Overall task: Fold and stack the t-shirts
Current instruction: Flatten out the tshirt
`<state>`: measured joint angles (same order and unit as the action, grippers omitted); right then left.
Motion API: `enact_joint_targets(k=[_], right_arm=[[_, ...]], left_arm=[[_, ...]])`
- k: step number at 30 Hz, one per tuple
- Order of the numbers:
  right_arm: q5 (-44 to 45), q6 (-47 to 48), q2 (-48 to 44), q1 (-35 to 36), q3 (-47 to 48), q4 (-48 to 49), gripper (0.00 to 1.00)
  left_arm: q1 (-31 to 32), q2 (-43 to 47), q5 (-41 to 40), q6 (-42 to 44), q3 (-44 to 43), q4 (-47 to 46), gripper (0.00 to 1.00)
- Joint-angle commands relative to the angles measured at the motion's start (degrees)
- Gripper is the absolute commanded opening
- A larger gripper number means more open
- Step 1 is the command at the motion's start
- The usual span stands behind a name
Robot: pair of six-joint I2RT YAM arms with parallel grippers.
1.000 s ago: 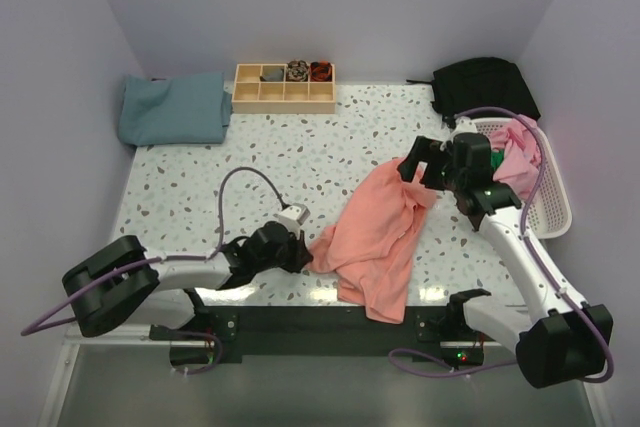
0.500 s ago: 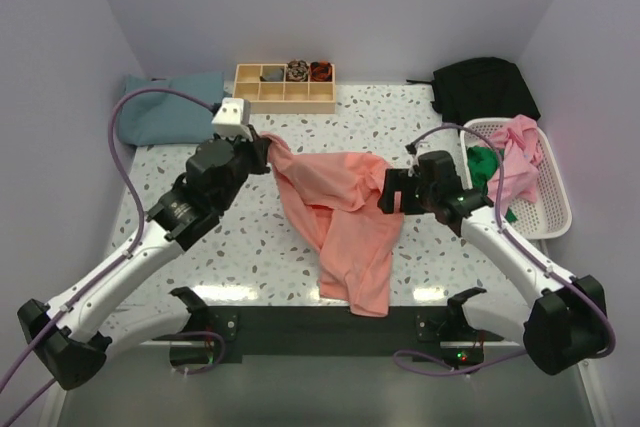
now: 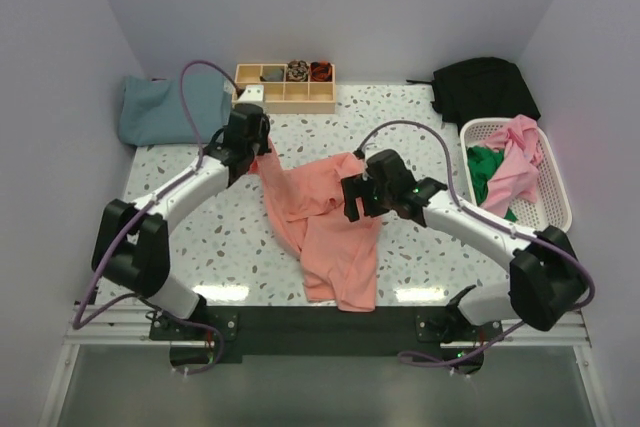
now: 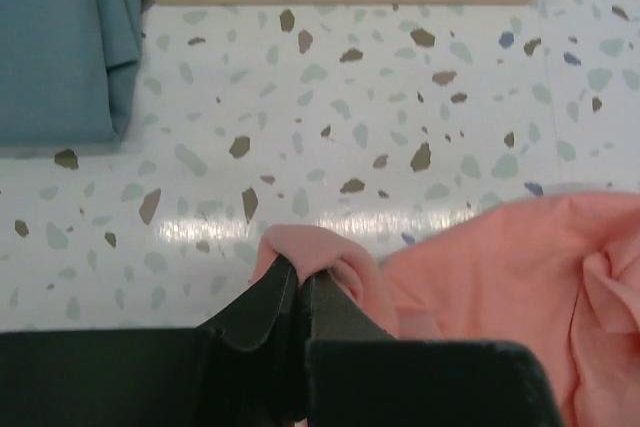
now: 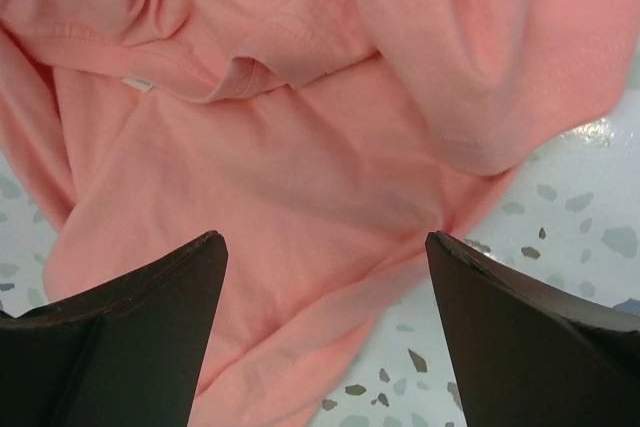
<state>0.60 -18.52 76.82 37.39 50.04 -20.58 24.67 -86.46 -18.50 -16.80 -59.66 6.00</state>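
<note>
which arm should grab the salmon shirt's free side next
Right, likely: the right gripper hangs open over the salmon shirt, while the left gripper is shut on its edge.

On the speckled counter a wooden compartment tray sat at the back, a black bundle far right, a white lattice basket before it.

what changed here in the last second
The left gripper, shut on a corner of the salmon shirt, dragged it from the near edge toward the tray. The right gripper, open, moved left and lower over the shirt. Unmoved: teal shirt, tray, basket.
</note>
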Motion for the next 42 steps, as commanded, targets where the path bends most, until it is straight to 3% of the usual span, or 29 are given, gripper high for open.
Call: enact_joint_targets(k=[1,8,14,17,21,25,28,29,30,32,34,35,38,42], right_arm=[[4.7,3.5,7.4,2.3,7.3,-1.3,0.84],[9.6,-0.4,13.7,7.2,3.1,-3.0,0.81],[9.9,-6.2,17.4,17.5,-2.5,-0.5,0.8],[9.9,-9.6,21.7,26.5,-0.8,-0.2,0.8],[11.1,-12.1,30.7,39.6,8.2,-1.8,0.8],[19.0,-15.0,32.8,45.0,15.1,-7.0,0.84],[25.5,-17.3,26.3,45.1,14.2,-9.8,0.87],[27.9,-18.1,24.3,45.1,13.9,-11.0,0.88],[32.0,-18.6,22.4,45.1,13.8,-13.8,0.89],[37.1,-19.9,16.2,45.1,14.1,-17.5,0.91],[43.8,-20.2,11.7,45.1,14.4,-21.9,0.94],[46.4,-20.3,7.7,45.1,14.6,-22.9,0.97],[54.8,-17.7,1.6,43.4,14.4,-23.2,0.99],[51.7,-8.1,-1.1,34.9,13.7,-13.7,0.99]], left_arm=[[-2.9,-4.9,4.4,3.1,-13.6,-2.3,0.0],[-4.4,-15.0,8.6,5.2,-27.1,1.2,0.0],[-4.5,-23.0,12.0,7.2,-39.0,6.9,0.0],[-4.5,-26.2,15.9,7.0,-44.5,9.0,0.0],[-4.0,-28.7,22.4,6.2,-49.4,10.7,0.0],[-2.2,-29.6,22.8,7.7,-52.8,13.8,0.0],[-2.0,-26.0,21.5,8.1,-48.7,12.0,0.02],[-2.0,-23.6,21.1,8.1,-45.9,11.5,0.35],[-2.0,-22.4,20.6,7.9,-44.5,10.4,0.52],[-2.0,-18.3,19.9,7.7,-39.9,9.0,0.72],[-2.0,-13.9,18.7,7.5,-34.4,6.8,0.85],[-1.9,-12.6,18.7,7.2,-32.6,6.2,1.0],[-2.0,-7.2,12.6,5.9,-25.0,4.5,1.0],[-2.5,0.3,5.2,1.2,-12.6,2.1,1.0]])
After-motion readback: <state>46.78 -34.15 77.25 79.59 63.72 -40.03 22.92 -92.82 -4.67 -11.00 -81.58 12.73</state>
